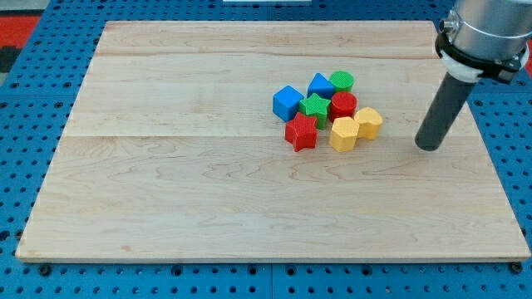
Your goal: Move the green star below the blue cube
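The green star [315, 105] lies in a tight cluster right of the board's middle. The blue cube [288, 102] touches it on the view's left. A red star [302, 133] lies just below the green star. My tip [429, 147] stands on the board to the view's right of the cluster, clear of all blocks, about a block's width from the nearest yellow one.
The cluster also holds a second blue block [322, 85], a green cylinder [342, 81], a red block [342, 105] and two yellow blocks [342, 134] [369, 123]. The wooden board [166, 191] rests on a blue pegboard.
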You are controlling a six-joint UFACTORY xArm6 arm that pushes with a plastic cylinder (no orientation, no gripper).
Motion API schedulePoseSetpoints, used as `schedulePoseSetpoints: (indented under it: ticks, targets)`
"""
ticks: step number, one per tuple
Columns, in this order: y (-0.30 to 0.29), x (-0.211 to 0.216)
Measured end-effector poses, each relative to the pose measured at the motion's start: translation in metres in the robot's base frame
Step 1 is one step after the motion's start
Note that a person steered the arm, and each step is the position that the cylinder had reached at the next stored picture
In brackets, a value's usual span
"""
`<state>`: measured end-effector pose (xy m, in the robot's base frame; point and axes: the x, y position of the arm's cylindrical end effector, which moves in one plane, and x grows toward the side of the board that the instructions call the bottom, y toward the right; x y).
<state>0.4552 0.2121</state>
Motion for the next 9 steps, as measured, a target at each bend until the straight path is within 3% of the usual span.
schedulePoseSetpoints:
  ticks: [3,5,6,7,9]
  targets:
    - [-0.026,-0.039]
    - [-0.176,-0.040]
    - [-0.211,-0.038]
    - [-0.179,-0.037]
    - [-0.027,-0.060]
